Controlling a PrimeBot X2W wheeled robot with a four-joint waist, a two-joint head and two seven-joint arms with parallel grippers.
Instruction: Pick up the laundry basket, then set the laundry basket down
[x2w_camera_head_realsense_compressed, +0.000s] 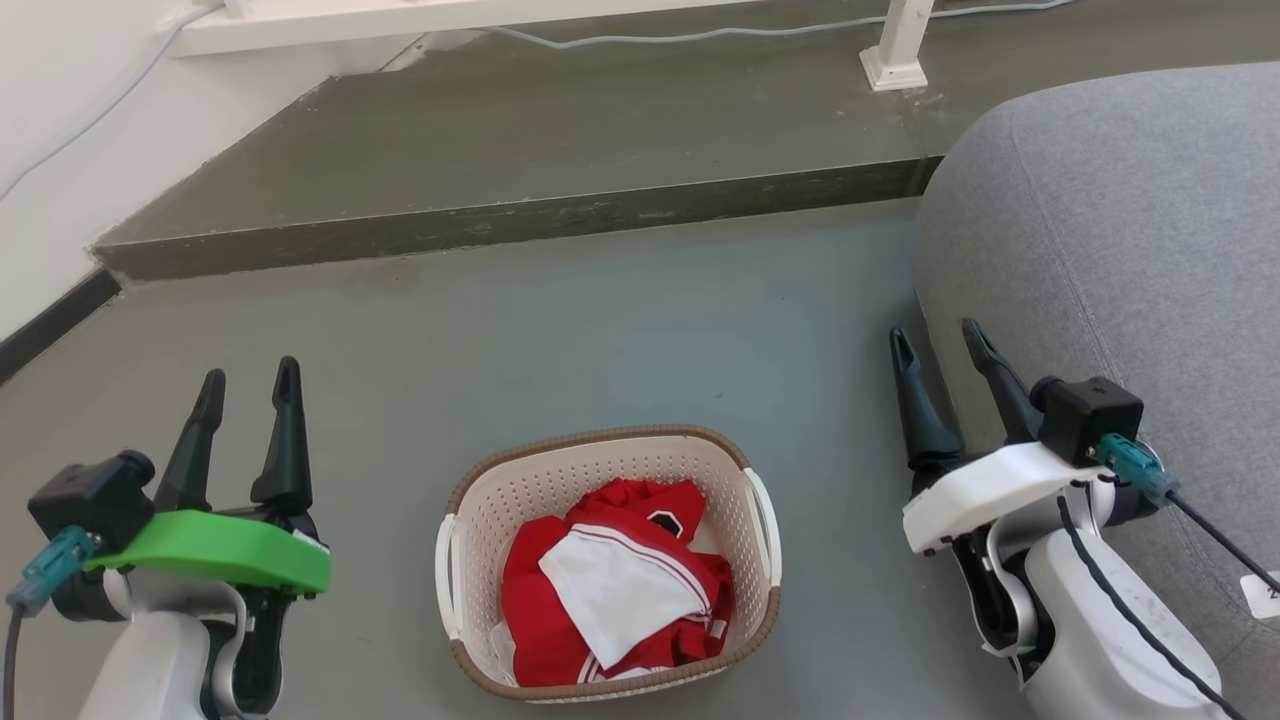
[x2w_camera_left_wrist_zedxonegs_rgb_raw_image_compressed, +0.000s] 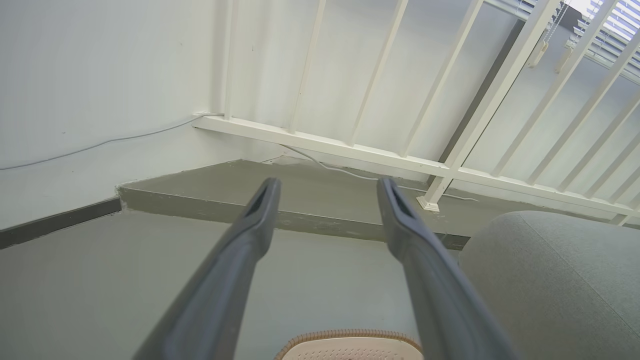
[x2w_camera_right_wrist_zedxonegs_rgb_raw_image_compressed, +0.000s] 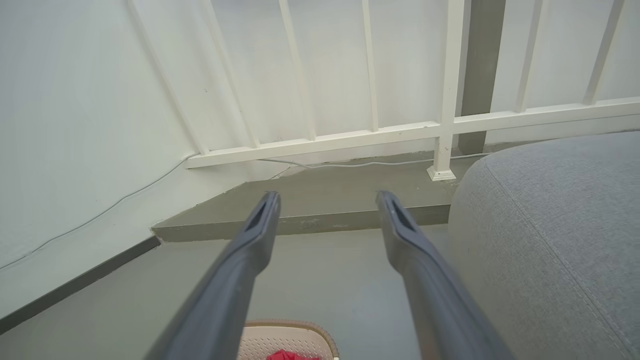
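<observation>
The laundry basket (x2w_camera_head_realsense_compressed: 470, 520) stands on the grey floor at the bottom middle of the head view, cream with a brown woven-look rim and two white side handles. Red and white clothes (x2w_camera_head_realsense_compressed: 610, 590) lie inside it. My left gripper (x2w_camera_head_realsense_compressed: 250, 378) hangs open to the basket's left, well apart from it. To the basket's right my right gripper (x2w_camera_head_realsense_compressed: 940, 340) is open too, close to the sofa. The basket's far rim (x2w_camera_left_wrist_zedxonegs_rgb_raw_image_compressed: 350, 334) peeks in at the bottom of the left wrist view between the open fingers (x2w_camera_left_wrist_zedxonegs_rgb_raw_image_compressed: 250, 220). In the right wrist view the basket rim (x2w_camera_right_wrist_zedxonegs_rgb_raw_image_compressed: 295, 325) shows low beside the finger (x2w_camera_right_wrist_zedxonegs_rgb_raw_image_compressed: 260, 225).
A grey fabric sofa (x2w_camera_head_realsense_compressed: 1120, 230) fills the right side, right next to my right arm. A raised floor step (x2w_camera_head_realsense_compressed: 500, 215) runs across behind the basket. A white railing (x2w_camera_right_wrist_zedxonegs_rgb_raw_image_compressed: 450, 125) with a post foot (x2w_camera_head_realsense_compressed: 893, 70) and a loose cable stand on it. A white wall is at left.
</observation>
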